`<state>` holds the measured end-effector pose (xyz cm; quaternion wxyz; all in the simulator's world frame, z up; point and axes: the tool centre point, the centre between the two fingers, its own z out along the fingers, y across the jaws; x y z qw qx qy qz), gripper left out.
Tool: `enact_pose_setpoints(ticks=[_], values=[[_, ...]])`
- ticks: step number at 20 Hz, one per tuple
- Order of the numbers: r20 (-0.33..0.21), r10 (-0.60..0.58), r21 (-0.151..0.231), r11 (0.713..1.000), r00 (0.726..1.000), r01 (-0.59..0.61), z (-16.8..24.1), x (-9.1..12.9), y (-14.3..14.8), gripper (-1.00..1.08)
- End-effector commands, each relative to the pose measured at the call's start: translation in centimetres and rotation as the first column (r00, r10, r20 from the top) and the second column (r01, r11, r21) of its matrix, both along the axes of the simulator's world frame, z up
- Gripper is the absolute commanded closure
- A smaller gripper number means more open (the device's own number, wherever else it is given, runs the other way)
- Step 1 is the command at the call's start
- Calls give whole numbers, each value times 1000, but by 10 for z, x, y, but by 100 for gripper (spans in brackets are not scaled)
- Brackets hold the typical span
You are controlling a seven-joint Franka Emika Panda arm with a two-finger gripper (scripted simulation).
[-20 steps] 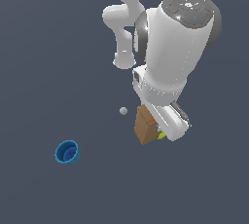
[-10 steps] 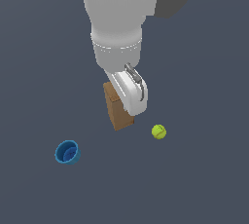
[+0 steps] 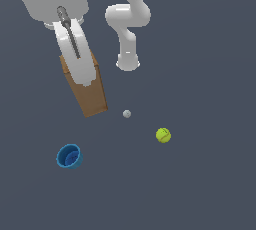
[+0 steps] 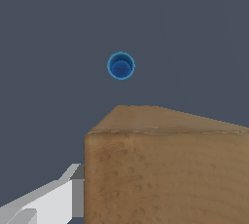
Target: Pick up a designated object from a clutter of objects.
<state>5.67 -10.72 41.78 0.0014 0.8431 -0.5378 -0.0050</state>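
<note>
I have the gripper fingers pinching the brown box, carried upper left of frame, apart from the blue cup and ball.

No readable txt, labels or nos. anywhere.

— Operator, what carries the scene on my exterior feed?

— I see a flat, dark grey-blue floor, plain from edge to edge.

— What rests on it?

— A blue cup, upright, mouth open, toward the exterior view's left. A yellow-green ball, well apart from it, toward the right. Between and beyond them, a small grey sphere; whether it touches the floor I cannot tell. The arm's white base stands farther back.

— And my wrist feed?

— The same bare floor, with the cup seen from above.
</note>
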Motion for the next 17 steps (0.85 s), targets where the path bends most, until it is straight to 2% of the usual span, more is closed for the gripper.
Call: enact_pose_setpoints(ticks=[1,9,17], values=[[9,1,-1,1000,1000,-1,22,-3,-21,108],[10,2,-3,1000,1000,-2,54,-8,-60,108],[10,2,-3,1000,1000,-2,61,-8,-69,108]])
